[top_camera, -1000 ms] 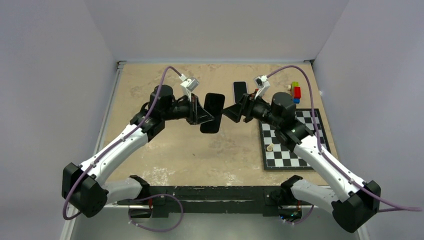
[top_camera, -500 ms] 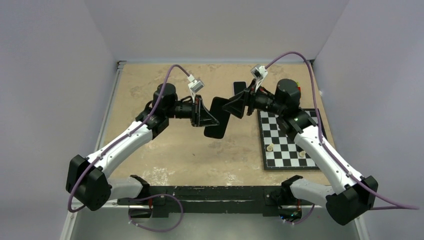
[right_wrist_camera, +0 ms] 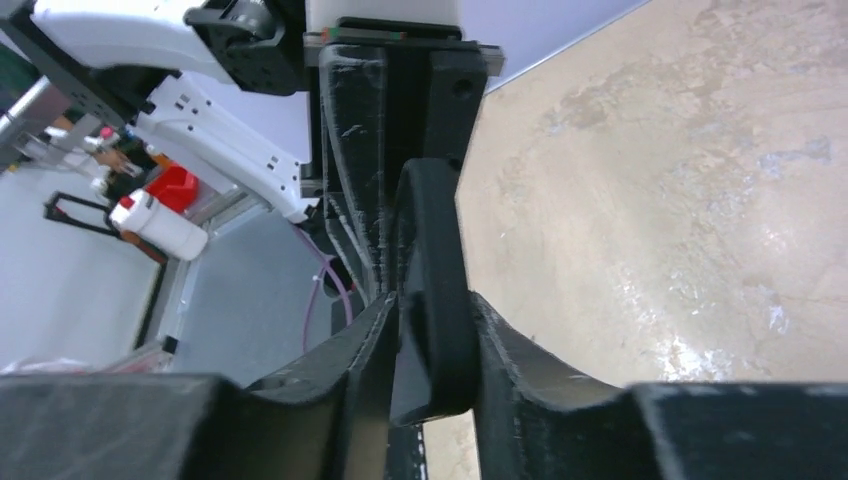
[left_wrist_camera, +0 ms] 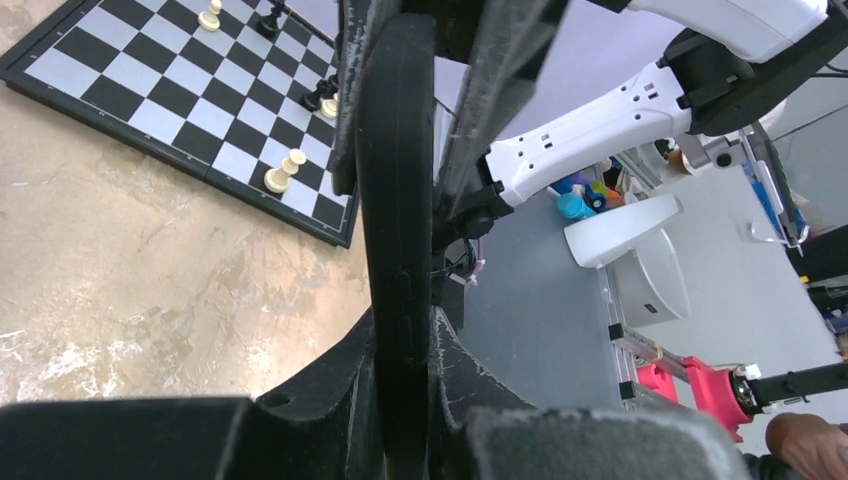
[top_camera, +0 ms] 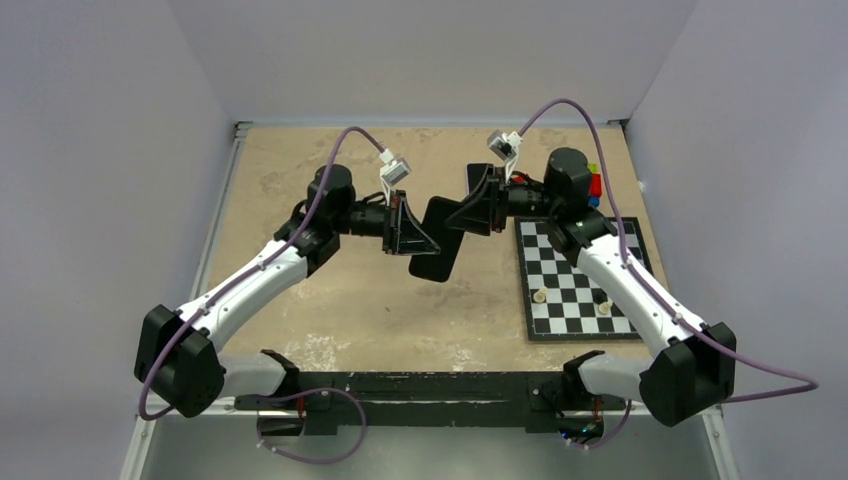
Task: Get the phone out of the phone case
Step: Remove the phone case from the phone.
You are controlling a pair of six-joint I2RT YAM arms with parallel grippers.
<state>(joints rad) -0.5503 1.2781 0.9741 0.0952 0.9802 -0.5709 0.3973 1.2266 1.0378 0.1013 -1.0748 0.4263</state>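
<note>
A black phone in its black case (top_camera: pixel 436 243) hangs in the air over the middle of the table, held edge-on between both arms. My left gripper (top_camera: pixel 418 236) is shut on its left long side. My right gripper (top_camera: pixel 464 215) is still closing on its upper right end. In the left wrist view the case edge with its side buttons (left_wrist_camera: pixel 398 210) runs straight up out of my left gripper (left_wrist_camera: pixel 405 335). In the right wrist view the case's rounded corner (right_wrist_camera: pixel 432 260) sits between the closing fingers of my right gripper (right_wrist_camera: pixel 430 320). I cannot tell whether the phone has come away from the case.
A chessboard (top_camera: pixel 575 300) with a few pieces lies at the right, under the right arm. Coloured blocks (top_camera: pixel 594 185) sit behind it. A second flat black slab (top_camera: pixel 477 177) lies on the table behind the right gripper, partly hidden.
The right arm rose a little and has been closing on the phone's upper right end. The left gripper carried the phone slightly right and tilted it.
</note>
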